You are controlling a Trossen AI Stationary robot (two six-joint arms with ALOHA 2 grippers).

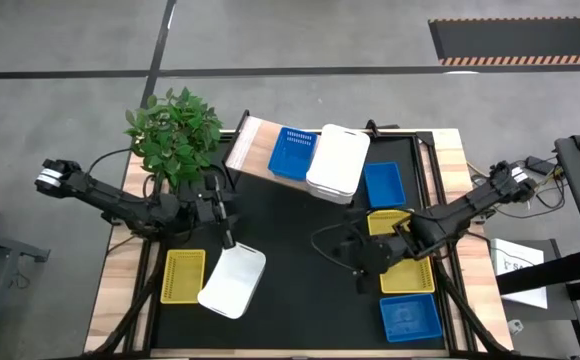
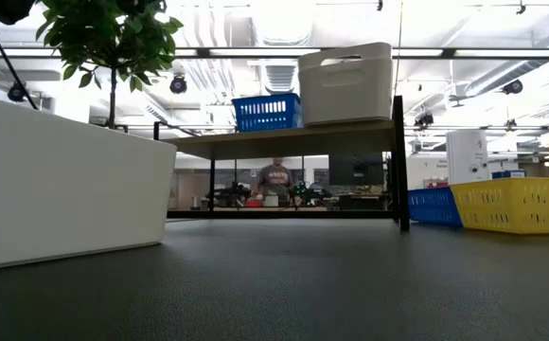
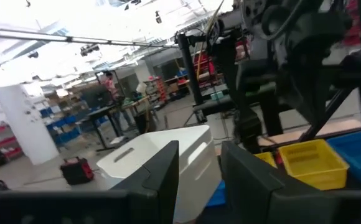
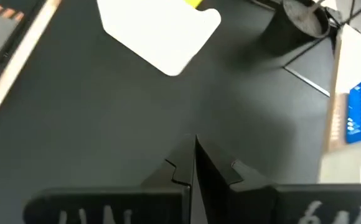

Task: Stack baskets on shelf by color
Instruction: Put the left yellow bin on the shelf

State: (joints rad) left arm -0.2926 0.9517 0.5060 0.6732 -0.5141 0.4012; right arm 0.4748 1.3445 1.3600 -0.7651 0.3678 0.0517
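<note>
**On the shelf: two colours started, most baskets still down on the counter**

On the shelf (image 1: 255, 146) at the far edge of the counter (image 1: 300, 260) sit a blue basket (image 1: 292, 154) and, just beside it, a white stack (image 1: 339, 160) that overhangs the shelf's near edge. No yellow up there yet.

Left to move, as the high view shows it:
- white basket (image 1: 233, 282), tilted, near the front left. The left hand (image 1: 226, 236) sits right at its far rim; its fingers (image 3: 162, 177) stand part-way apart, and I cannot tell for sure whether they pinch the rim.
- yellow basket (image 1: 182, 275), just beside the white one.
- second blue basket (image 1: 384, 184), on the counter next to the shelf.
- yellow pair (image 1: 407, 272) on the right, partly under the right arm.
- third blue basket (image 1: 410, 318), front right corner.

My read: roughly a third done.

Right hand (image 1: 362, 270) hangs over bare counter mid-right, fingers pressed together, holding nothing.

Around: a potted plant (image 1: 175, 130) crowds the shelf's left end (likely in the left arm's way when it reaches up). A cable on the right arm hangs over mid-counter. A person (image 2: 275, 177) shows far behind, past the shelf legs.
</note>
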